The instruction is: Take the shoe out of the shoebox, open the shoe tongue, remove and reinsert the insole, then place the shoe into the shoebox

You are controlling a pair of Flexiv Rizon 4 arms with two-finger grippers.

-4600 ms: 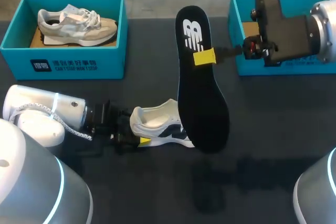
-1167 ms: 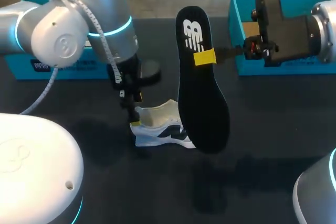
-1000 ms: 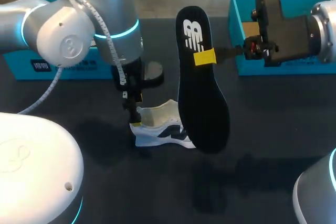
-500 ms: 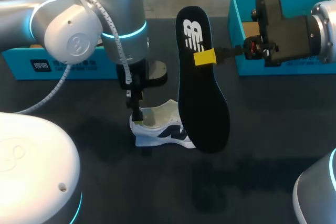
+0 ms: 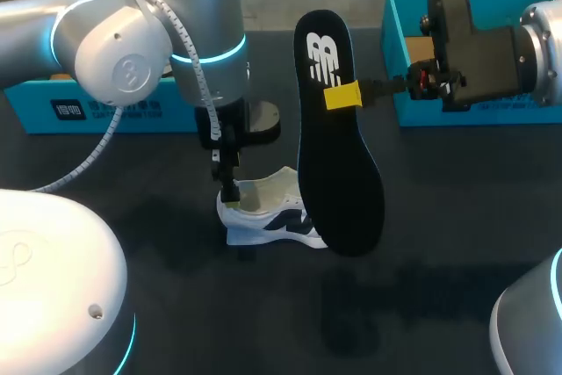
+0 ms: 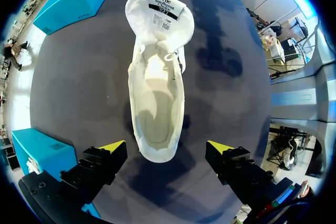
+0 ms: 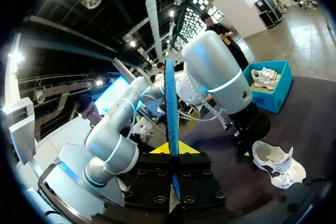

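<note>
On the dark table (image 5: 439, 208), on the near side, a white shoe (image 5: 262, 213) with dark side marks is seen standing on its sole, outside both boxes. In the left wrist view the shoe (image 6: 157, 98) is seen from above, its heel nearest the camera. Its tongue (image 6: 160, 17) is folded out over the toe, so that the opening is laid wide. The left gripper (image 5: 230, 192) is held straight down over the heel. Its yellow-tipped fingers (image 6: 113, 146) are spread well apart, one to each side of the heel, and the shoe is touched by neither, so far as can be told. Just beyond the shoe a black insole (image 5: 338, 164) is held up in the air on its long axis, its lower end hiding the shoe's toe in the head view. The insole is clamped near its upper part by the right gripper (image 5: 341, 95), whose arm comes in from the right. In the right wrist view the insole (image 7: 170, 98) is seen edge-on, pinched between the two yellow tips of the right gripper (image 7: 171, 148). At the far edge a blue left box (image 5: 53, 107) is partly hidden by the left arm, and a blue right box (image 5: 406, 116) is set behind the right arm. In the right wrist view a second shoe (image 7: 265, 77) is seen lying in the left box.
</note>
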